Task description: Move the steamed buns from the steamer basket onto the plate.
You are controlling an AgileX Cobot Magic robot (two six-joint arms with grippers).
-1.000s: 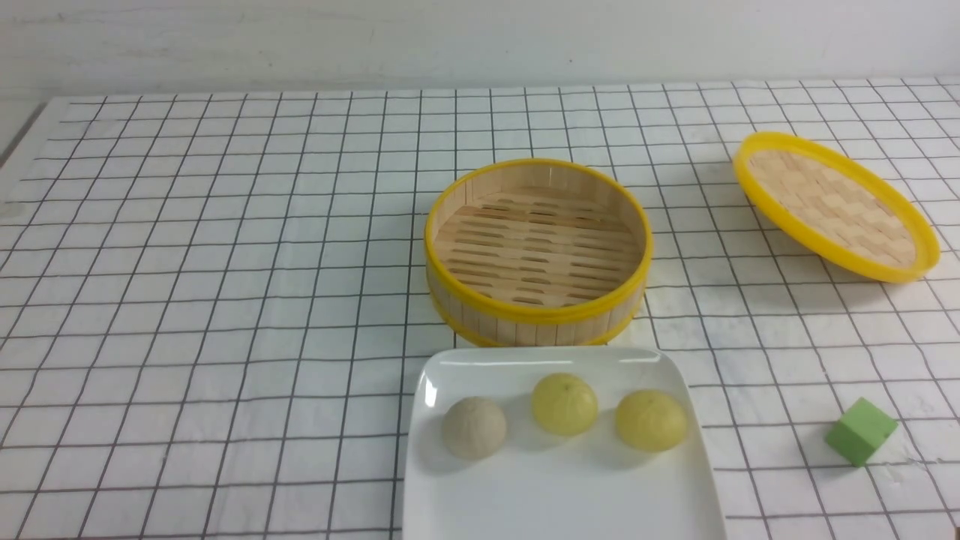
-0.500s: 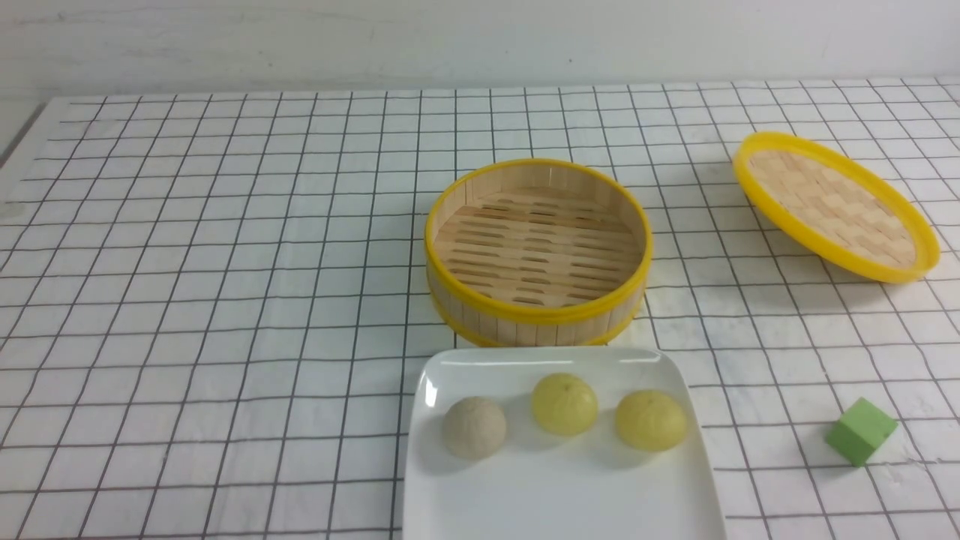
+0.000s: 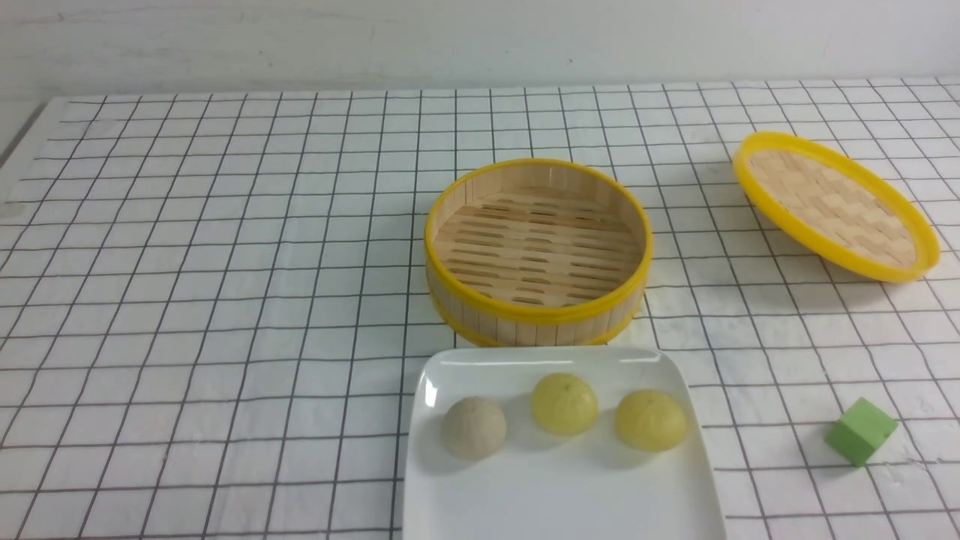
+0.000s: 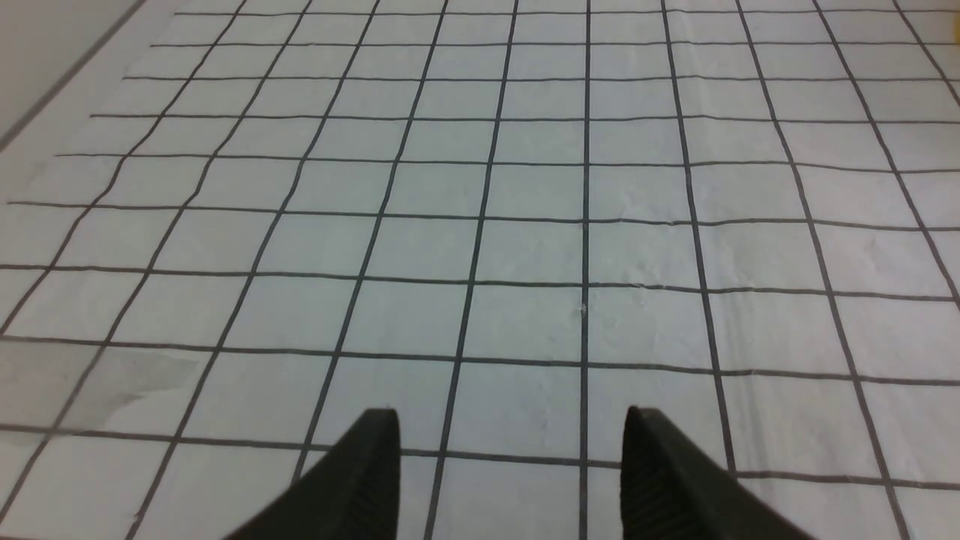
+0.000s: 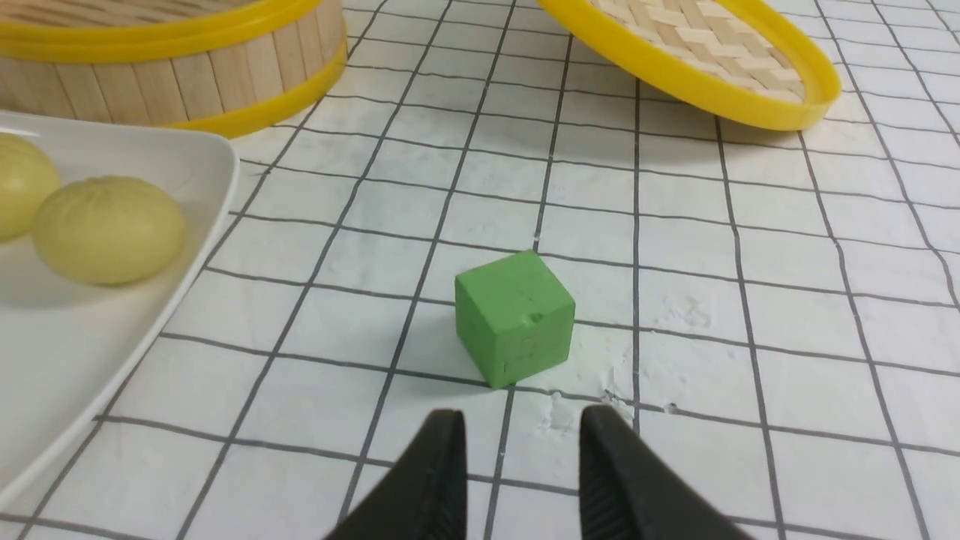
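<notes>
We see all three steamed buns [image 3: 562,416] resting in a row on the plate [image 3: 559,495], just near of the emptied steamer basket [image 3: 537,311]. Our left gripper [image 4: 510,442] gapes wide; our right gripper [image 5: 521,442] is narrowly parted, empty. Best we keep both clear.

No writing, label, brand, number or sign can be read in any of the views. The only marking is the plain black grid on the white tablecloth [image 3: 225,300], which carries no characters.
</notes>
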